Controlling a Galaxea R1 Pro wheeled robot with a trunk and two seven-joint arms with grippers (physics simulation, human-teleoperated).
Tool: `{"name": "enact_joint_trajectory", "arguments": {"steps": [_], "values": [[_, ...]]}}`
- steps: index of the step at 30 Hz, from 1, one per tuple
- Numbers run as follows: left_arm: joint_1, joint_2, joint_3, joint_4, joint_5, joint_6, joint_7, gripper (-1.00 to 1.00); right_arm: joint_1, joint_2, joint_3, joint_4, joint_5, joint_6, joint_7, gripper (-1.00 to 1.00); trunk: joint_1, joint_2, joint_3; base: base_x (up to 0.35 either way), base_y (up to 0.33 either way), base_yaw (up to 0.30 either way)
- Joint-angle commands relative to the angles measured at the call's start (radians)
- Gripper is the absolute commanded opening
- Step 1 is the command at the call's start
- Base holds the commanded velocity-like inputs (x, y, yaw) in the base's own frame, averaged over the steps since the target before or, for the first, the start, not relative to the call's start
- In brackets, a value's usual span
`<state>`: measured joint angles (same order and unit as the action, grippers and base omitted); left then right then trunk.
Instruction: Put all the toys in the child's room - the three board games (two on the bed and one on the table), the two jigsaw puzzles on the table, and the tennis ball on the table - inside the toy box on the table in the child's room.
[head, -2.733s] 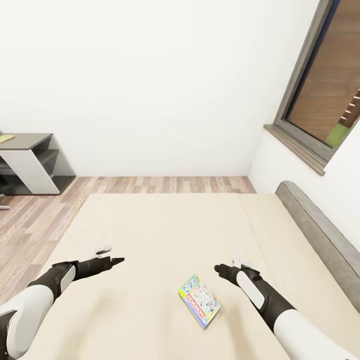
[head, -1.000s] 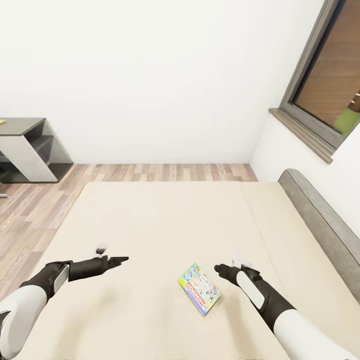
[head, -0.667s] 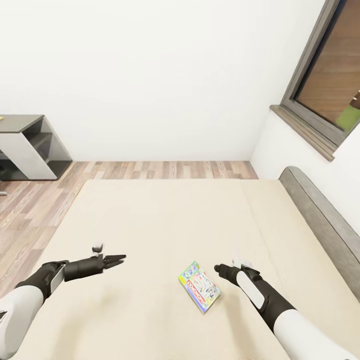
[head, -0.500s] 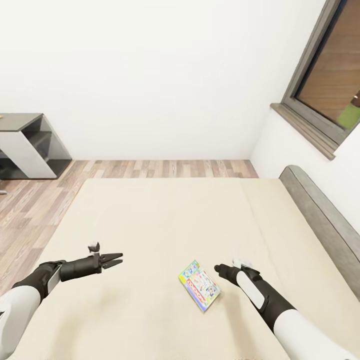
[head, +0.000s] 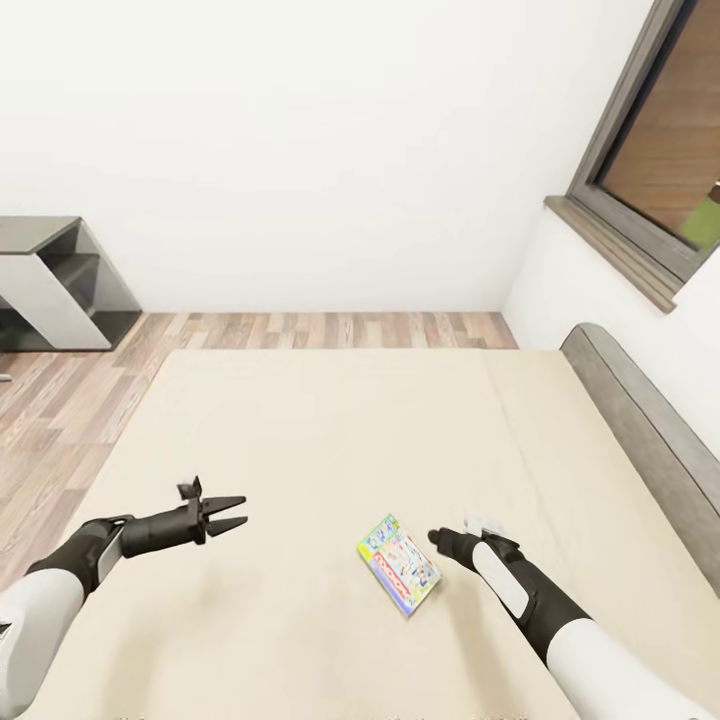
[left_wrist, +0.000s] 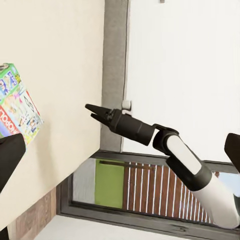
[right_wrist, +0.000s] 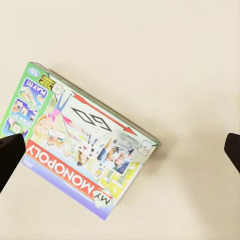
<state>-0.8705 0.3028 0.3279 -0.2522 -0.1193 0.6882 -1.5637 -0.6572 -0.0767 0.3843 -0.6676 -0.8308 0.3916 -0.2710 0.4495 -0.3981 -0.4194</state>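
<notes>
Right gripper (head: 437, 539) hovers just right of the board game (head: 398, 568), apart from it. In the right wrist view its dark fingertips (right_wrist: 11, 159) sit at opposite frame edges, so the jaws are spread wide, with the box partly between them. Nothing is held.

Left gripper (head: 230, 509) is well left of the box, raised over the bed (head: 330, 430), fingers parted and empty. It points right, toward the game. My reading: it is posed to come in from the opposite side, or simply parked clear.

Board game lies flat on the mattress, lid up, rotated diagonally, on the near-centre part of the bed. It is a thin box, so I judge that a pinch across the short edges or a two-sided squeeze is the likely plan.

Clearance: open mattress on every side of the box. Headboard (head: 640, 430) runs along the right, well apart from the right arm. Bed's left edge and wood floor (head: 60, 390) lie left of the left arm. Shelf unit (head: 50, 300) stands far left.

Toy box and table: not located from here.
</notes>
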Motion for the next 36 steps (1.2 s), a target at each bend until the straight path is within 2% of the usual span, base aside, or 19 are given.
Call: {"name": "enact_joint_trajectory", "arguments": {"steps": [1,5,9,13,17,23,30,33,34,36], "values": [[-0.001,-0.001,0.006,-0.004,-0.011,0.014,-0.007,1.0,-0.001,-0.001,0.007,-0.002,-0.01,0.001,-0.01,1.0,0.0,-0.002,-0.003,0.0,0.0,0.0],[-0.001,-0.02,-0.001,-0.016,-0.011,0.027,-0.007,1.0,-0.001,0.002,0.007,-0.003,-0.01,0.0,-0.01,1.0,0.0,-0.002,-0.01,0.0,0.0,0.0],[-0.001,-0.035,-0.031,-0.028,-0.012,0.03,-0.007,1.0,-0.001,0.004,0.007,-0.003,-0.01,0.0,-0.01,1.0,0.0,-0.002,-0.017,0.0,0.0,0.0],[0.0,-0.04,-0.08,-0.091,-0.012,0.034,-0.007,1.0,-0.001,0.004,0.007,-0.003,-0.01,0.0,-0.011,1.0,0.0,-0.002,-0.023,0.0,0.0,0.0],[0.006,-0.042,-0.106,-0.166,-0.012,0.061,-0.007,1.0,-0.001,0.005,0.007,-0.003,-0.009,0.0,-0.011,1.0,0.0,-0.002,-0.03,0.0,0.0,0.0],[0.048,-0.044,-0.149,-0.345,-0.013,0.097,-0.007,1.0,-0.001,0.005,0.007,-0.003,-0.01,0.0,-0.011,1.0,0.0,-0.002,-0.04,0.0,0.0,0.0],[0.112,-0.043,-0.159,-0.516,-0.013,0.168,-0.007,1.0,-0.001,0.005,0.007,-0.003,-0.01,0.0,-0.011,1.0,0.0,-0.002,-0.051,0.0,0.0,0.0],[0.157,-0.044,-0.16,-0.625,-0.01,0.205,-0.007,1.0,-0.001,0.005,0.007,-0.003,-0.009,0.0,-0.011,1.0,0.0,-0.002,-0.056,0.0,0.0,0.0],[0.184,-0.044,-0.16,-0.689,-0.009,0.231,-0.007,1.0,-0.001,0.005,0.007,-0.003,-0.01,0.0,-0.011,1.0,0.0,-0.002,-0.058,0.0,0.0,0.0],[0.207,-0.043,-0.16,-0.745,-0.008,0.256,-0.007,1.0,-0.001,0.005,0.007,-0.003,-0.01,0.0,-0.011,1.0,0.0,-0.002,-0.061,0.0,0.0,0.0]]}}
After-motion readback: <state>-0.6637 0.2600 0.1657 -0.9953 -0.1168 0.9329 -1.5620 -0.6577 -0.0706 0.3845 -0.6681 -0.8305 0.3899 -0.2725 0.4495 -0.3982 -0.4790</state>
